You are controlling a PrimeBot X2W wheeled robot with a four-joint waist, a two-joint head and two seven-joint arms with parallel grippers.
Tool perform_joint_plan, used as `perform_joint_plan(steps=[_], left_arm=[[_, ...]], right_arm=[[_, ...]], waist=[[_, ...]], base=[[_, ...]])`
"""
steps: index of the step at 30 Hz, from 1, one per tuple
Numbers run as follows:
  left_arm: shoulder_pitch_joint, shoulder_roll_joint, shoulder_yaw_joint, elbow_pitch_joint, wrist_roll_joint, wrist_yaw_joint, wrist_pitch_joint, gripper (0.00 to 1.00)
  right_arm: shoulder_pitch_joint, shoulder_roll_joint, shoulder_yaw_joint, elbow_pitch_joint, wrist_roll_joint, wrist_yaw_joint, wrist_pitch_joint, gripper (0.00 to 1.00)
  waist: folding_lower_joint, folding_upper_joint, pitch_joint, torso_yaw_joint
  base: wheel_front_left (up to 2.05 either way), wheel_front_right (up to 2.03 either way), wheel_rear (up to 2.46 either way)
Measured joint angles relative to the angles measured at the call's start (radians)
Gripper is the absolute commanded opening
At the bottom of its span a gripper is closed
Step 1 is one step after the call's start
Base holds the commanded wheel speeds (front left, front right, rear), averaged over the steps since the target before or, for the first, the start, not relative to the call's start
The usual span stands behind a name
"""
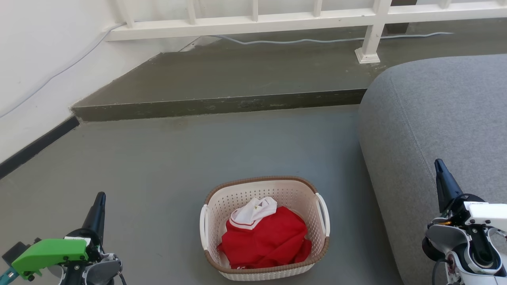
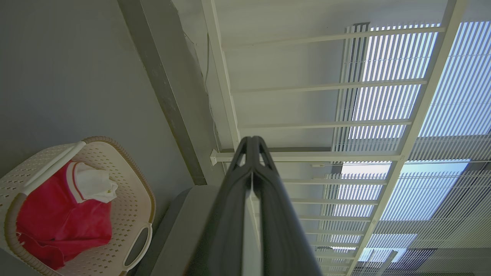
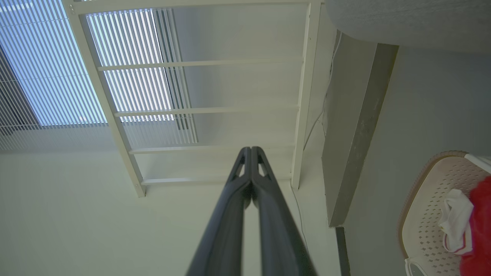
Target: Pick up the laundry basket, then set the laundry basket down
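The laundry basket (image 1: 273, 189) stands on the grey floor at the bottom middle of the head view, cream and perforated with a brown rim and white side handles, holding a red and white garment (image 1: 264, 235). It also lies at the lower left of the left wrist view, laundry basket (image 2: 130, 199), and at the right edge of the right wrist view, laundry basket (image 3: 425, 207). My left gripper (image 1: 100, 200) is at the lower left, well apart from the basket, fingers pressed together and empty. My right gripper (image 1: 439, 166) is at the lower right over the sofa, also shut and empty.
A grey sofa (image 1: 443, 126) fills the right side, close to the basket's right handle. A raised floor step (image 1: 222, 105) runs across behind the basket, with a white railing (image 1: 372, 35) and a cable beyond. A white wall (image 1: 35, 59) bounds the left.
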Motion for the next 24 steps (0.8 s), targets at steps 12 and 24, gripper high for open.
perform_joint_plan(steps=[12, 24], left_arm=[[0.000, 0.000, 0.000, 0.000, 0.000, 0.000, 0.000, 0.00], [0.000, 0.000, 0.000, 0.000, 0.000, -0.003, -0.001, 0.00]], right_arm=[[0.000, 0.000, 0.000, 0.000, 0.000, 0.001, 0.000, 0.00], [0.000, 0.000, -0.001, 0.000, 0.000, 0.002, 0.000, 0.00]], waist=[[0.0000, 0.0000, 0.000, 0.000], [0.0000, 0.0000, 0.000, 0.000]], base=[[0.00, 0.00, 0.00], [0.00, 0.00, 0.00]])
